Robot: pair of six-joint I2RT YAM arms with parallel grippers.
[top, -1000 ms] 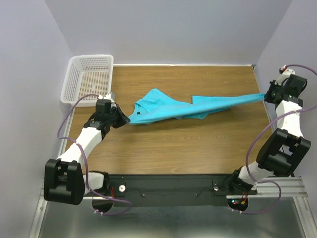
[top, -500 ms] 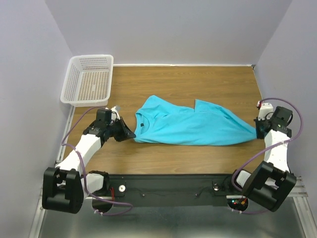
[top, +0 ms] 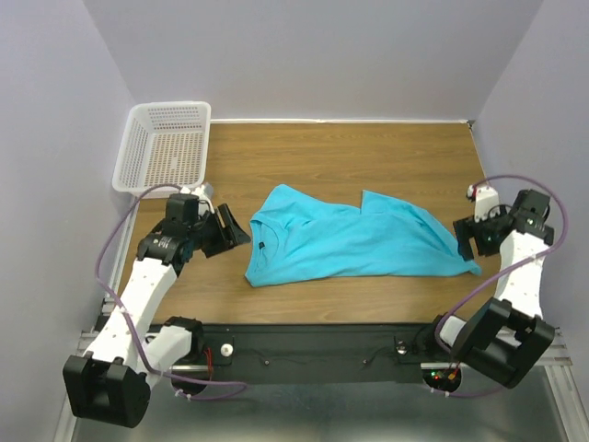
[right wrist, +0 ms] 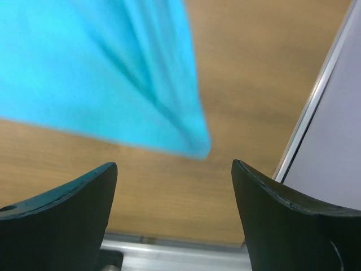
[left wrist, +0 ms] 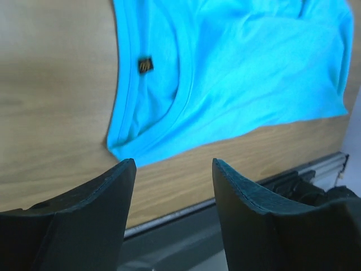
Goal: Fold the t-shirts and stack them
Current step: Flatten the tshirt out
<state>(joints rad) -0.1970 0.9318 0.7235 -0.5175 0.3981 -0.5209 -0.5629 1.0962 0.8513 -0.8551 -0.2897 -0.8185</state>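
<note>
Top view, shirt: the turquoise t-shirt (top: 359,244) lies spread across the middle of the wooden table (top: 350,152), with its collar toward 9 o'clock and its hem toward 3 o'clock. It is mostly flat, with a rumpled flap along its 12 o'clock edge.
Top view, step: the shirt looks laid out and one long side is already folded under. The white mesh basket (top: 166,109) sits at the table's 10 o'clock corner, well apart from the shirt.
Top view, next move: probably each gripper comes down on an edge of the cloth, pinches it, and carries it across for the next fold. The rumpled flap may want smoothing first.
Top view, arms: the left gripper (top: 232,232) is just beside the collar at 9 o'clock. The right gripper (top: 463,238) is at the hem corner at 3 o'clock.
Left wrist view, fingers: the left gripper (left wrist: 174,162) has its jaws apart with nothing between them. The t-shirt (left wrist: 242,73) lies beyond the tips at 12 o'clock, and its dark neck label (left wrist: 145,65) shows inside the collar.
Right wrist view, fingers: the right gripper (right wrist: 174,164) has its jaws wide apart and grips nothing. The t-shirt (right wrist: 84,68) is blurred, and its hem corner points down between the tips without touching them.
</note>
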